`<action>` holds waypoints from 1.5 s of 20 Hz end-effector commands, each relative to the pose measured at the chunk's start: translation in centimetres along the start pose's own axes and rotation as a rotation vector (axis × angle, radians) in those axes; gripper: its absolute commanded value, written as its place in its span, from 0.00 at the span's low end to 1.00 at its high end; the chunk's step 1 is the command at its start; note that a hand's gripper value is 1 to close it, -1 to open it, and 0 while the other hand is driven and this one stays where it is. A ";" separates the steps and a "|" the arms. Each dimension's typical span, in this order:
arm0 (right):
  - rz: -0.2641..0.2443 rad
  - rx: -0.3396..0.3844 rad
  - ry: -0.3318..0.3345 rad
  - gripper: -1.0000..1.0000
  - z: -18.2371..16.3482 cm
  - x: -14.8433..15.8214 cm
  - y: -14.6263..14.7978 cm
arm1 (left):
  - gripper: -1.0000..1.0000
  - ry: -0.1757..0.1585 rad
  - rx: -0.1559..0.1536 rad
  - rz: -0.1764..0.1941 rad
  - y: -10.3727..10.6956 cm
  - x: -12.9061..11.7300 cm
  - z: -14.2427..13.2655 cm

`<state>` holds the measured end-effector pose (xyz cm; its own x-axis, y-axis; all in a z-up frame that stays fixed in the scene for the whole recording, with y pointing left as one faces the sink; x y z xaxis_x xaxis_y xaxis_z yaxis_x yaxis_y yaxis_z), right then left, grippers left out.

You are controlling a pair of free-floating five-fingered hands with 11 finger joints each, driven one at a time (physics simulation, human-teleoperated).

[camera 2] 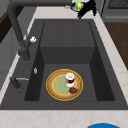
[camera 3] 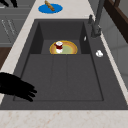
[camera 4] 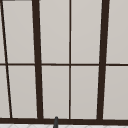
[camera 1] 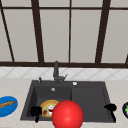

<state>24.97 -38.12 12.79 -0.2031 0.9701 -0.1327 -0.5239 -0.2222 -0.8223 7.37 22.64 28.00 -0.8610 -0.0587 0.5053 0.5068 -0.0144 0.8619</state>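
Observation:
My left hand (camera 1: 36, 111) hovers over the front left corner of the dark sink (camera 1: 27, 105), fingers relaxed, holding nothing. It also shows at the far end as the left hand (camera 3: 7, 2). My right hand (camera 1: 110, 108) hangs at the sink's front right corner, open and empty. That right hand (camera 3: 15, 86) has straight fingers over the drainboard edge, and the right hand (camera 2: 86, 8) is next to a dark bowl (camera 2: 77, 5). A yellow plate (camera 2: 64, 84) lies in the basin with a small white cup (camera 2: 70, 78) and a red piece (camera 2: 73, 90) on it.
A large red ball (camera 1: 67, 115) sits in front of the sink's near edge, covering part of the yellow plate (camera 1: 47, 106). A blue plate (camera 1: 7, 106) with a brown stick lies on the left counter. The dark bowl (camera 1: 125, 109) holding something green is on the right. The faucet (camera 1: 56, 71) stands behind.

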 end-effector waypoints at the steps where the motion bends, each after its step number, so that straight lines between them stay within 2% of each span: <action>1: -0.041 0.007 -0.021 0.00 0.3 1.9 -1.3 | 0.50 0.000 0.000 0.000 0.0 0.0 0.0; 8: -0.057 -0.003 -0.002 0.00 0.8 5.7 -3.4 | 0.50 0.000 0.000 0.000 0.0 0.0 0.0; 13: -0.073 -0.021 0.036 0.00 1.1 7.9 -3.4 | 0.50 0.000 0.000 0.000 0.0 0.0 0.0; 25: -0.128 -0.047 -0.020 0.00 3.4 13.4 -3.0 | 0.50 0.000 0.000 0.000 0.0 0.0 0.0; 30: -0.158 -0.087 -0.036 0.00 5.0 15.4 -1.7 | 0.50 0.000 0.000 0.000 0.0 0.0 0.0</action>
<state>19.88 -24.20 15.29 -0.1972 0.9785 -0.0610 -0.4940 -0.1529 -0.8559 7.37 22.64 28.00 -0.8610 -0.0587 0.5053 0.5068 -0.0144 0.8619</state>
